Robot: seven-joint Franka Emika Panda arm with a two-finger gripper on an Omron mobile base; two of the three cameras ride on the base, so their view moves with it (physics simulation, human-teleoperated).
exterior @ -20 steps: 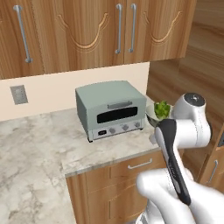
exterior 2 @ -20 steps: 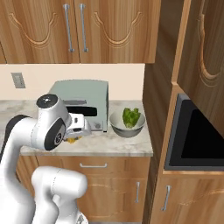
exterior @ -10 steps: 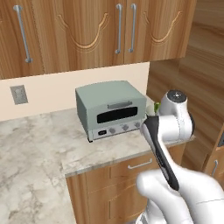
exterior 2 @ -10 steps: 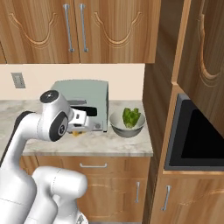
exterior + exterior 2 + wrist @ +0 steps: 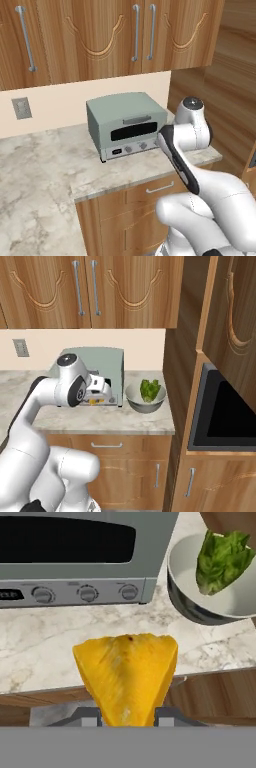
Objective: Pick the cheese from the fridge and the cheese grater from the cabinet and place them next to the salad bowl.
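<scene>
My gripper (image 5: 127, 716) is shut on the cheese (image 5: 127, 674), a yellow-orange wedge that sticks out between the fingertips. It hangs over the front edge of the marble counter, in front of the toaster oven. The salad bowl (image 5: 186, 607), grey metal with green leaves, stands on the counter to the right of the cheese and apart from it. From the right base view, the gripper (image 5: 96, 398) and a sliver of cheese (image 5: 92, 402) sit left of the salad bowl (image 5: 137, 404). The carved wooden cabinet (image 5: 234, 321) rises at the right. The fridge and the cheese grater are out of view.
A grey-green toaster oven (image 5: 125, 125) stands at the back of the counter (image 5: 45, 165), just left of the bowl. A dark microwave (image 5: 225, 416) sits below the cabinet. Wall cabinets (image 5: 100, 35) hang overhead. Drawers (image 5: 107, 445) run under the counter edge.
The arm has swung left and in toward the counter, carrying the cheese closer to the toaster oven's front. In the left base view it now covers the bowl.
</scene>
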